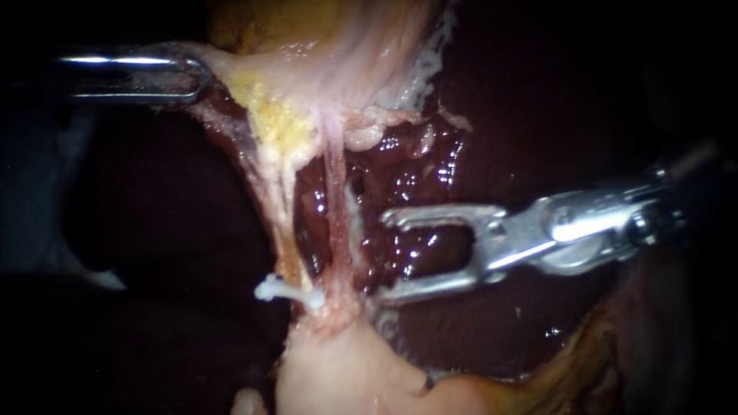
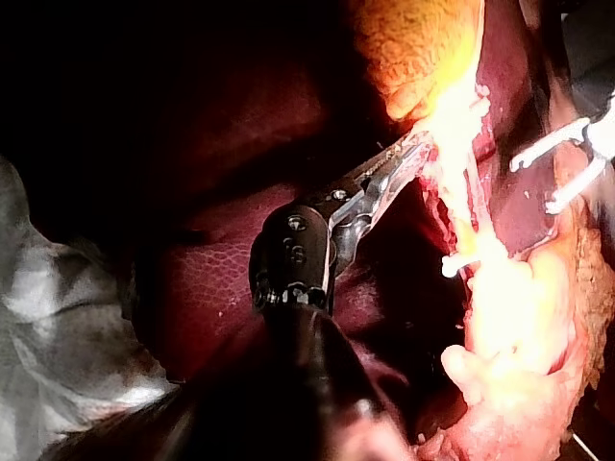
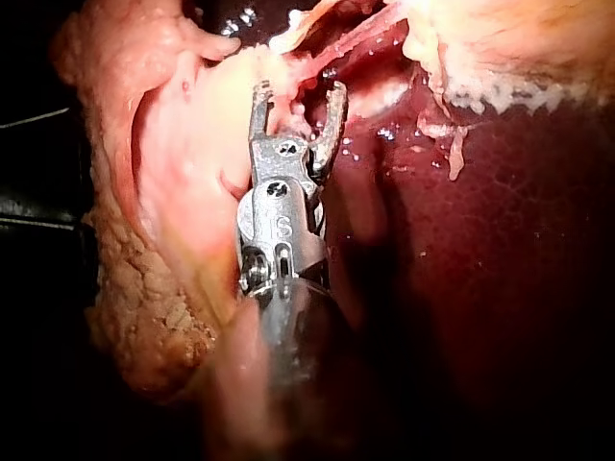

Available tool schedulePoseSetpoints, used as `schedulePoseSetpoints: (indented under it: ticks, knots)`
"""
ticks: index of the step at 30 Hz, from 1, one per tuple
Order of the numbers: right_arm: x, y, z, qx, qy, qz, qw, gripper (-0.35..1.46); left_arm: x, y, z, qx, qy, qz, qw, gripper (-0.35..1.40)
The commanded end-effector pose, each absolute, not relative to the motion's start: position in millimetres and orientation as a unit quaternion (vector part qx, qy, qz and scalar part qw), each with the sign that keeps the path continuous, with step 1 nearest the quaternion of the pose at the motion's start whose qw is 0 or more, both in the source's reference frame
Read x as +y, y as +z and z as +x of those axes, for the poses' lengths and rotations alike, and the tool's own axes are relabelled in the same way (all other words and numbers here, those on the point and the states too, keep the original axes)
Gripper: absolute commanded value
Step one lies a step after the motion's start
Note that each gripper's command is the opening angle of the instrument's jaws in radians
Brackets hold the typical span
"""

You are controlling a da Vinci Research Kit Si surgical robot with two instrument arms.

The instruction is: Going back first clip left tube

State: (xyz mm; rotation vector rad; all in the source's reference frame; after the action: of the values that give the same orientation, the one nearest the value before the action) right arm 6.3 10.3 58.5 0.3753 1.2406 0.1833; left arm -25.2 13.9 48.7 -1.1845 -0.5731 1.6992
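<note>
My left instrument (image 1: 192, 77) enters along the upper left, its jaws shut on a fold of pale tissue (image 1: 254, 77) and holding it taut. From that fold two tubes run down. The left tube (image 1: 278, 219) carries a white clip (image 1: 288, 290) near its lower end, and the pink right tube (image 1: 335, 204) lies beside it. My right instrument (image 1: 382, 257) stands open just right of the tubes, with only liver showing between its jaws. The left wrist view shows the left instrument (image 2: 404, 163) on the pale fold and the clip (image 2: 456, 261). In the right wrist view the right instrument (image 3: 298, 94) is open.
Dark red liver (image 1: 415, 169) lies wet behind the tubes. Pale tissue bulges below the clip. Yellowish fat (image 1: 277, 123) covers the top of the left tube. A grey cloth (image 2: 58, 317) lies beside the liver.
</note>
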Motion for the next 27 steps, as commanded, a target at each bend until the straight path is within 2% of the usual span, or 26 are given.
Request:
schedulePoseSetpoints:
  ticks: [1,7,13,27]
  knots:
    - [10.6,58.2,5.4,0.577,0.082,0.173,0.794,0.50,13.9,48.7,-25.2,-0.235,0.695,-0.485,0.476,-0.35]
    - [11.8,57.4,2.9,0.578,0.076,0.168,0.795,0.50,13.9,48.7,-25.2,-0.235,0.695,-0.485,0.476,-0.35]
    - [11.9,57.4,2.6,0.578,0.076,0.168,0.795,0.50,13.9,49.0,-25.5,-0.233,0.695,-0.485,0.476,-0.35]
    - [11.8,57.3,2.6,0.578,0.076,0.168,0.795,0.50,12.4,53.4,-29.5,-0.225,0.698,-0.490,0.471,-0.35]
